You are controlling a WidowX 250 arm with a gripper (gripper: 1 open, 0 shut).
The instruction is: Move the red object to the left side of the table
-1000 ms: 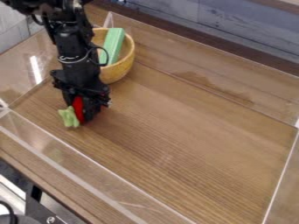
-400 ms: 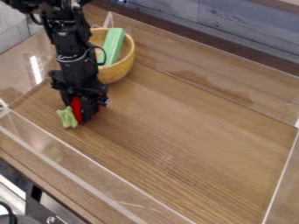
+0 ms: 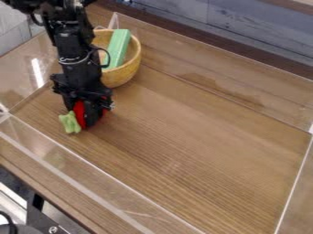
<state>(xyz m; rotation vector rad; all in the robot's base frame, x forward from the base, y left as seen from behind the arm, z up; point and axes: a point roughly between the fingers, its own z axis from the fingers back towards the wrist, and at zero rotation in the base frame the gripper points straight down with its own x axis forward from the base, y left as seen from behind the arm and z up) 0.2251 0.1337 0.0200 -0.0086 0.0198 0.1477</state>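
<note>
One red object (image 3: pixel 83 112), one green block (image 3: pixel 119 44), one wooden bowl (image 3: pixel 130 64), one gripper (image 3: pixel 83 117), one table (image 3: pixel 208 137).

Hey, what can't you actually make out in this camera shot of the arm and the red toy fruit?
- Small red toy fruit with green leafy stem: mostly covered by the black end effector shut on it.
- Whether the fruit rests on the brown wood-grain table or is lifted: hidden by the fingers.
- Green block in the wooden bowl: its lower part is behind the rim and arm.
</note>
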